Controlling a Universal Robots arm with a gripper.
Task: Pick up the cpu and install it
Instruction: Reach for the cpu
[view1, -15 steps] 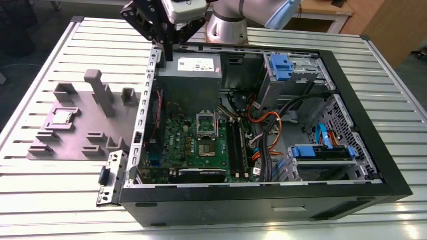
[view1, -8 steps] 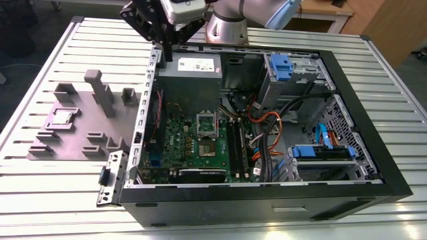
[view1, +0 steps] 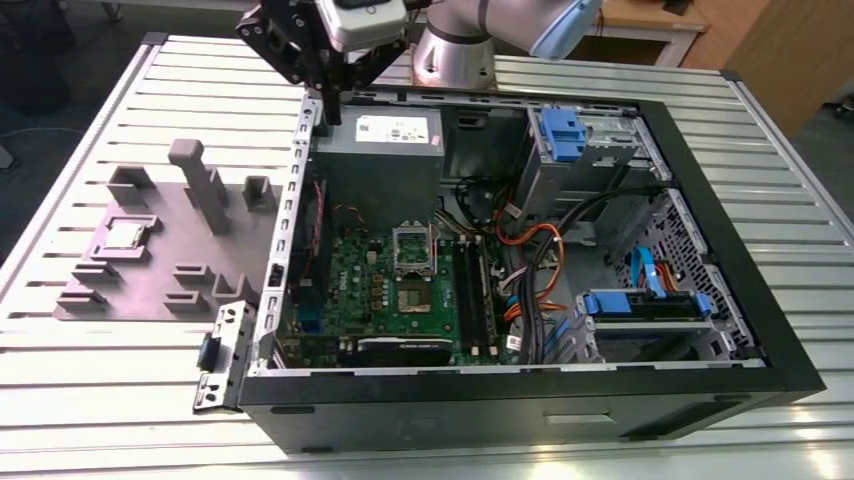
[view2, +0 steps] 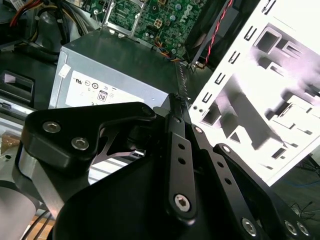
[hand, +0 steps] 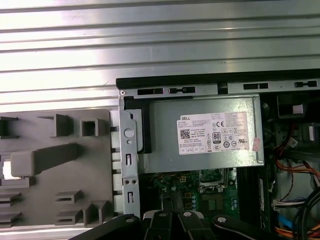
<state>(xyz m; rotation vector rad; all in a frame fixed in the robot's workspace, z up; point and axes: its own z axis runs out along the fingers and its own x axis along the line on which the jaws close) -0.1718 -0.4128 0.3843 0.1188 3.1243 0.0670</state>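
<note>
Your gripper (view1: 330, 104) hung over the rear corner of the open case (view1: 507, 395), just above the power supply (view1: 380, 150), its fingers pressed together on nothing. The cpu (view1: 124, 233), a small flat square with a dull silver top, lay well apart in a recess of the grey tray (view1: 147, 290), on the exterior view's left.

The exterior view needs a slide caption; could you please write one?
Gripper above the open case's wall; cpu on the grey fixture at the exterior view's left.
</note>
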